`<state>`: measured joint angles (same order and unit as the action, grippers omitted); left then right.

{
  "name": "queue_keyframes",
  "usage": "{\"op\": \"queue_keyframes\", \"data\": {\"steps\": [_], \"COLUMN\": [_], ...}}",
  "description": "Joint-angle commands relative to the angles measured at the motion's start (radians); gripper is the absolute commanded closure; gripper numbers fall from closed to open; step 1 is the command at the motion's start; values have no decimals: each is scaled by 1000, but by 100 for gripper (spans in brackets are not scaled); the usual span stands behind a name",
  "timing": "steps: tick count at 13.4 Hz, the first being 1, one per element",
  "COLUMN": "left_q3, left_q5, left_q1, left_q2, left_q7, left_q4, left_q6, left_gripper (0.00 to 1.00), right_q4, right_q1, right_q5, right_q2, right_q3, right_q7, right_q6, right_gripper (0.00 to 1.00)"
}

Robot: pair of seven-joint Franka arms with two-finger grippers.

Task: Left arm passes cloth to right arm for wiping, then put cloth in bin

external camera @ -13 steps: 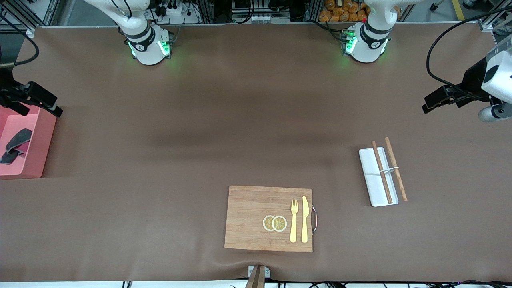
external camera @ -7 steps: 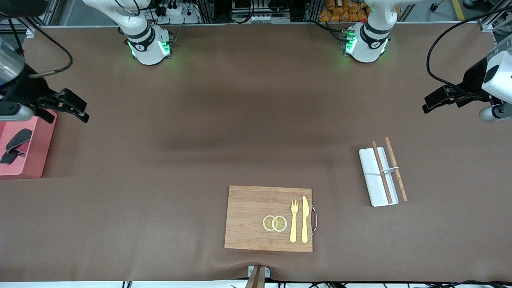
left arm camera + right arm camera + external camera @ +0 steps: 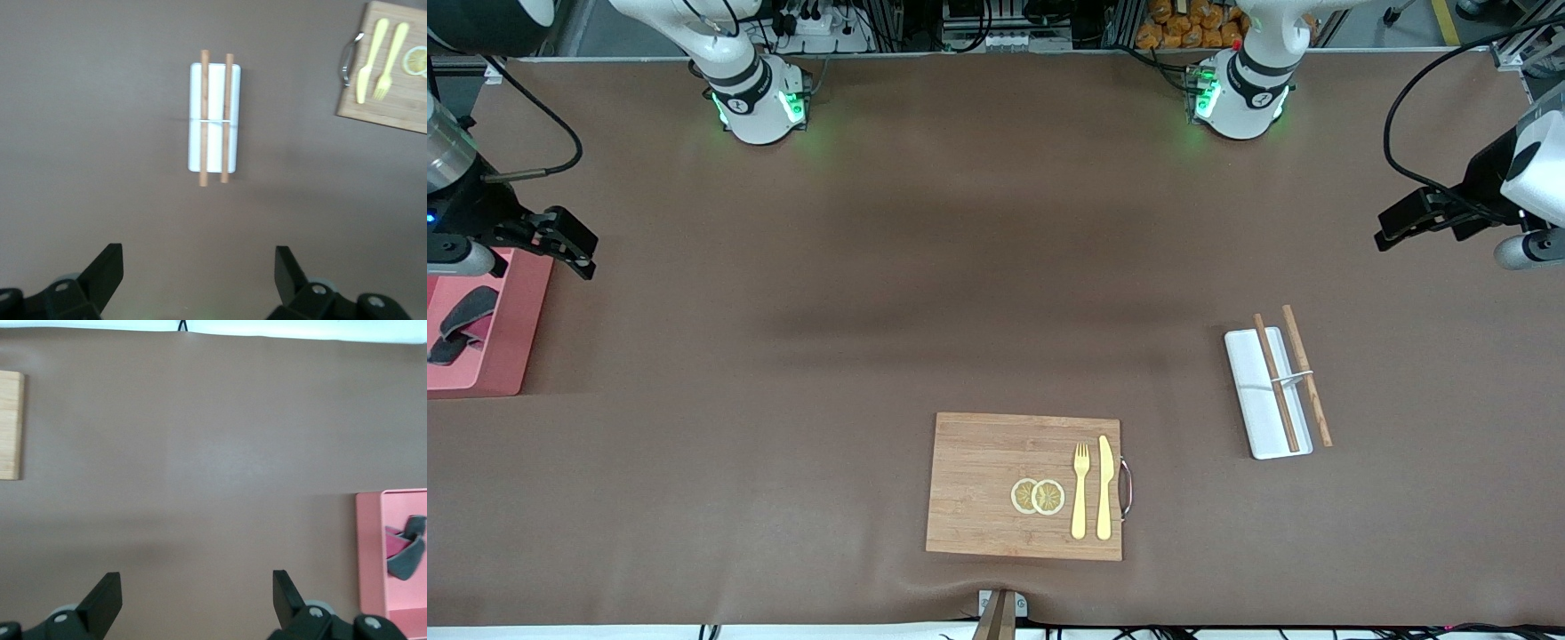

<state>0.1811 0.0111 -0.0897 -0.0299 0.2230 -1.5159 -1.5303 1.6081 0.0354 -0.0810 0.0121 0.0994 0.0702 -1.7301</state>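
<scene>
Cloth (image 3: 461, 322) lies in the bin (image 3: 511, 342) at the right arm's end of the table: task looks done. Right gripper (image 3: 569, 244) hangs just beside the bin, fingers apart, empty. Left gripper (image 3: 1405, 222) waits over bare table, fingers apart.

Hanging raised at both ends of the table: right gripper (image 3: 569, 244) with fingers (image 3: 103, 597) spread wide, holding nothing; left gripper (image 3: 1400, 222) likewise with its 2 fingers (image 3: 107, 270) apart, gripping nothing, pointing straight down.

Table (image 3: 871, 267) — bin (image 3: 511, 356), board (image 3: 987, 462), tray (image 3: 1249, 400)
</scene>
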Motion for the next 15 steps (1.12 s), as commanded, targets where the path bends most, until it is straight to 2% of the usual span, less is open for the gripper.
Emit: {"op": "queue_keyframes", "data": {"steps": [1,3,15], "left_q3": [6,8,6], "left_q5": [40,38,24], "left_q1": [2,2,2], "left_q2": [10,10,10], "left_q7": [-28,-28,-30], "left_q4": [6,6,6], "left_q6": [7,7,9], "left_gripper": [0,0,0], "right_q4": [-20,-28,-27], "right_q1": [47,49,60], "right_q5": [49,56,60], "right_q2": [2,6,16], "right_q3": [3,2,2], "right_q7": [-62,-67,-70], "right_q6": [14,53,60], "right_gripper": [0,0,0]}}
